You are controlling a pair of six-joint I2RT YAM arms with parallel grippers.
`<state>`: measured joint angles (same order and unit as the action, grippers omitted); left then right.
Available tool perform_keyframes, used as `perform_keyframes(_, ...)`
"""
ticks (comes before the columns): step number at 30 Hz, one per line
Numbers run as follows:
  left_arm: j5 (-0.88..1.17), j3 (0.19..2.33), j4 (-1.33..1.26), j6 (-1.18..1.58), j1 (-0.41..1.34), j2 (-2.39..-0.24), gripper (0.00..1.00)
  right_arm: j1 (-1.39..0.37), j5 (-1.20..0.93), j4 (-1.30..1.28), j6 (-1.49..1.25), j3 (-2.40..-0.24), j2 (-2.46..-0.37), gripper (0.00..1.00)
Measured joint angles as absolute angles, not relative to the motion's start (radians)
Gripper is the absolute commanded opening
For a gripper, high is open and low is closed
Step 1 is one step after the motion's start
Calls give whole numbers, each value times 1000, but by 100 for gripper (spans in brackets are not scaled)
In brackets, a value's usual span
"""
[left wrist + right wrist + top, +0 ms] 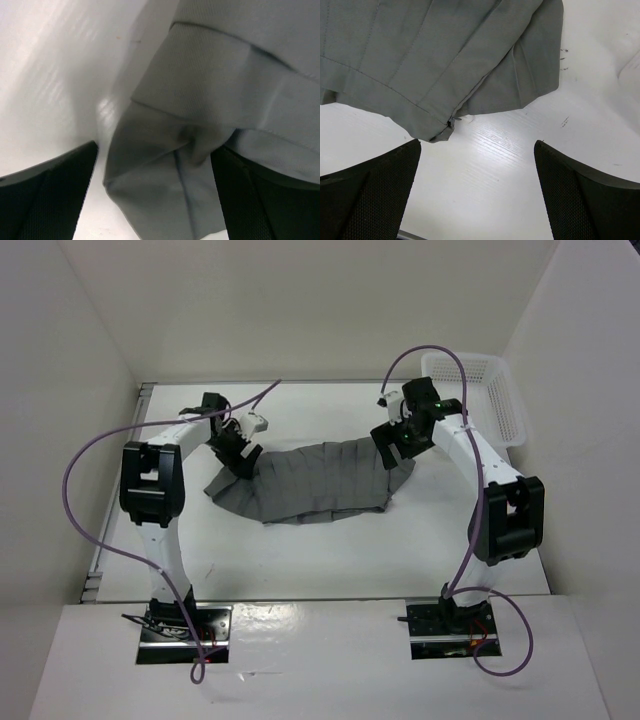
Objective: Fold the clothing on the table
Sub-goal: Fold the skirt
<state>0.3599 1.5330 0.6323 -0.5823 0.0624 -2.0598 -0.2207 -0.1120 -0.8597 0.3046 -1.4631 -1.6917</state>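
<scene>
Across the middle of the table [300, 560] lies the clothing [310, 485], a grey pleated piece whose long axis runs side to side, its right end a little farther from the arm bases than its left. It looks partly doubled over, with lapped layers and an uneven near edge, so I judge the fold begun but not squared or finished. The pleats seem to run from far edge to near edge, though I cannot tell which edge is the waist. The left gripper [155, 150] stands wide apart over bunched cloth without pinching it. The right gripper [477, 145] is likewise spread, over bare table beside a corner of the garment.
</scene>
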Motion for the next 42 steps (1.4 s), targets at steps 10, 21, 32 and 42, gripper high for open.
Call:
perform_keyframes(10, 441, 1596, 694, -650, 85, -2119, 100, -220, -94, -877, 305, -1463, -1693, 98)
perform_keyframes(21, 545, 1619, 739, -577, 108, -2162, 0, -220, -93, -878, 305, -1463, -1696, 98)
perform_keyframes(32, 701, 1525, 675, -379, 30, -2150, 0, -220, -102, -856, 277, -1443, -1754, 98)
perform_keyframes(42, 685, 1360, 628, -246, -67, -2053, 0, -219, -268, -784, 218, -1386, -1874, 98)
